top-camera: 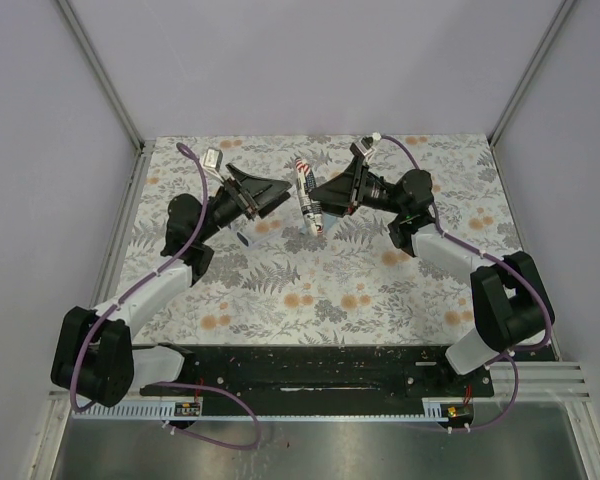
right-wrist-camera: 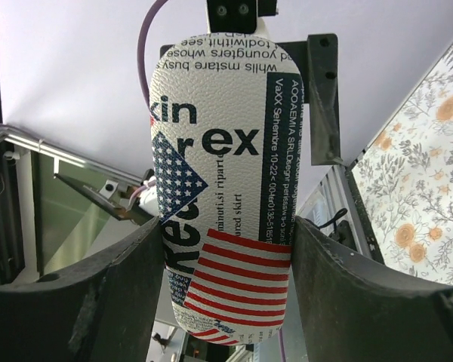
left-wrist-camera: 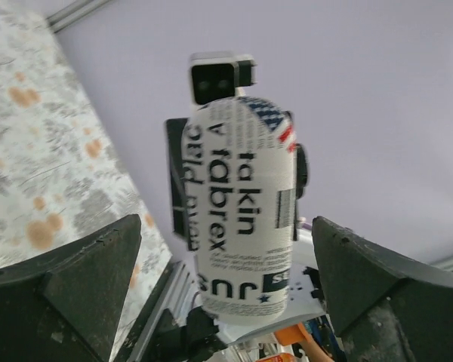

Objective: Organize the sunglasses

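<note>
The oval stars-and-stripes case [top-camera: 305, 193] hangs above the middle of the flowered table, between the two arms. My right gripper [top-camera: 319, 205] is shut on it; in the right wrist view both fingers press the sides of the case [right-wrist-camera: 223, 166] around the right gripper's midpoint [right-wrist-camera: 226, 253]. My left gripper [top-camera: 283, 192] faces the case from the left and stands wide open. In the left wrist view the case [left-wrist-camera: 241, 226] sits between the left gripper [left-wrist-camera: 226, 230] with a gap on each side. The sunglasses are on the tablecloth below the left gripper.
The sunglasses lie on the flowered tablecloth [top-camera: 310, 290] just below the left gripper. Pale walls close the back and sides. The black base rail [top-camera: 300, 375] runs along the near edge.
</note>
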Tool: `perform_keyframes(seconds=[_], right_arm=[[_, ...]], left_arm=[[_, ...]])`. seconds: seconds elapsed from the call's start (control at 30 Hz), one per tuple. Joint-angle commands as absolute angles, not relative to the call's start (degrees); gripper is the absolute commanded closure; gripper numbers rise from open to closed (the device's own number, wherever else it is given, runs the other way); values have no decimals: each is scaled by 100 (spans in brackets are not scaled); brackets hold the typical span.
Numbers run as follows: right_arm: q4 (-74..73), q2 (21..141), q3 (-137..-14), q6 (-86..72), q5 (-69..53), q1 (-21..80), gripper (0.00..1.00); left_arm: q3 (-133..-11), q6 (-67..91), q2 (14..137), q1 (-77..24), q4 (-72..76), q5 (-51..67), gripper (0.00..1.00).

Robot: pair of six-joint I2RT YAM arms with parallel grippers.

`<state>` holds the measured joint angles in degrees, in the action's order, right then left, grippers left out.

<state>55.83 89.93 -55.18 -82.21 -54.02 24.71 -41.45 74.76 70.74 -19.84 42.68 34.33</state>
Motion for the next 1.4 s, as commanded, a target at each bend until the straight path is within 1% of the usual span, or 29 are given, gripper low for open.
perform_keyframes(seconds=[0.0,0.13,0.3,0.37,0.43,0.5,0.6,0.67,0.73,0.77,0.83,0.9,0.93,1.03,1.07,1.17,1.23,1.27,1.33,1.37], right_arm=[[6363,8728,-5757,-8648,-5607,2531,60],[6258,8701,-5766,-8675,-5625,2540,60],[6284,8736,-5801,-8736,-5563,2575,60],[6267,8754,-5818,-8754,-5563,2601,60],[6232,8780,-5801,-8754,-5555,2619,60],[6249,8789,-5766,-8754,-5528,2619,60],[6328,8815,-5748,-8806,-5528,2628,61],[6346,8842,-5748,-8816,-5528,2628,61],[6354,8868,-5748,-8833,-5555,2637,62],[6354,8877,-5748,-8842,-5572,2637,62],[6389,8912,-5722,-8877,-5572,2646,62],[6398,8930,-5713,-8868,-5564,2646,62],[6416,8938,-5713,-8868,-5555,2646,62],[6451,8965,-5704,-8903,-5555,2646,62],[6451,8965,-5704,-8903,-5555,2654,63],[6451,8991,-5713,-8912,-5555,2654,63],[6451,8982,-5695,-8912,-5563,2654,63],[6460,8974,-5687,-8912,-5555,2654,63],[6451,8982,-5687,-8903,-5563,2663,63],[6451,8982,-5678,-8912,-5563,2654,64]], left_arm=[[-4280,8095,7233,-2013,5599,3595,1],[-4385,8226,7426,-2135,6002,3665,1],[-4553,7788,7418,-2364,5398,3569,1],[-4535,7743,7418,-2399,5370,3507,2],[-4553,7734,7418,-2399,5379,3489,6],[-4614,7717,7444,-2408,5353,3516,14],[-4606,7769,7462,-2408,5423,3516,33],[-4588,7770,7444,-2408,5449,3489,38],[-4623,7761,7462,-2400,5423,3498,37],[-4649,7778,7497,-2408,5458,3533,33],[-4667,7813,7550,-2408,5519,3595,20],[-4658,7831,7576,-2417,5546,3604,17],[-4658,7831,7594,-2417,5537,3612,17],[-4623,7831,7585,-2426,5546,3604,24],[-4623,7831,7585,-2417,5546,3604,25],[-4667,7840,7638,-2417,5520,3639,17],[-4667,7840,7646,-2435,5555,3639,16],[-4667,7849,7646,-2435,5546,3639,18],[-4667,7831,7638,-2426,5520,3630,25],[-4676,7831,7646,-2434,5520,3639,27]])
